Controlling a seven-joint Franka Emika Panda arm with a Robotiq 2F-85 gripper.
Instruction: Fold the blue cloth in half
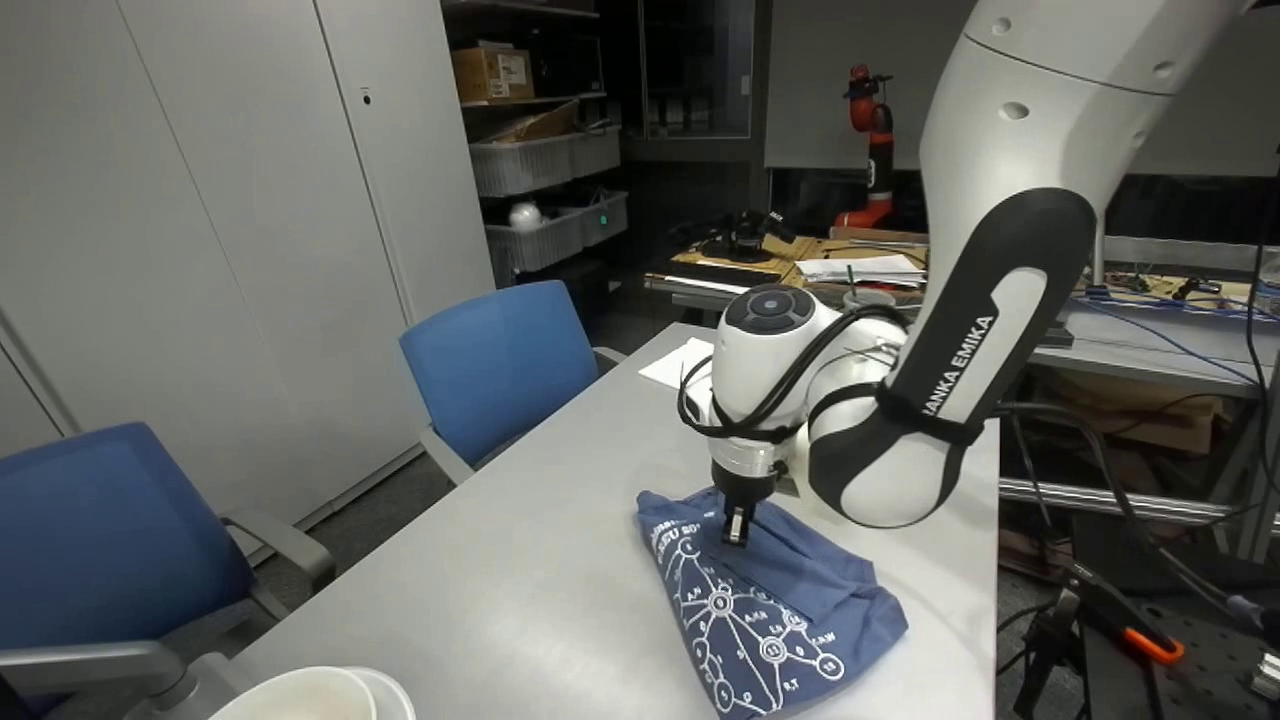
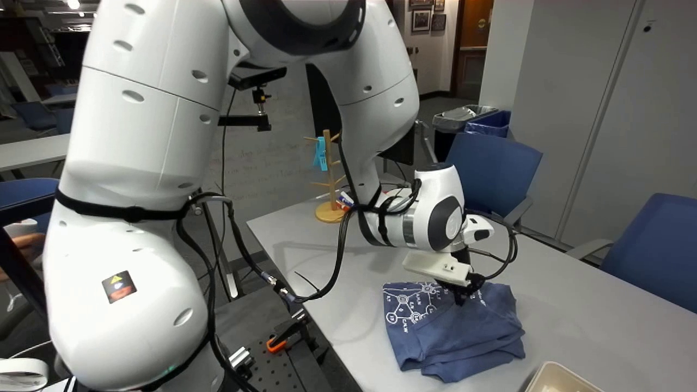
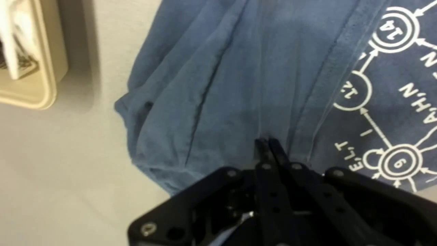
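The blue cloth [image 1: 820, 575] lies rumpled and partly folded over on the table, with its white printed diagram on one side. It also shows in an exterior view [image 2: 452, 340] and the wrist view [image 3: 232, 85], where folds run through its plain part. My gripper [image 1: 736, 530] points down at the cloth, over its plain part near the printed edge; it also shows in an exterior view [image 2: 460, 296]. In the wrist view the gripper's fingertips [image 3: 267, 140] are together. I cannot tell whether the tips touch the cloth. No white tag shows.
The grey table [image 1: 500, 570] carries a cream container [image 2: 561, 375] near the cloth, also in the wrist view [image 3: 49, 78]. A wooden peg stand [image 2: 329, 211] and white paper [image 1: 675, 365] are at the far end. Blue chairs [image 1: 500, 365] line one long side.
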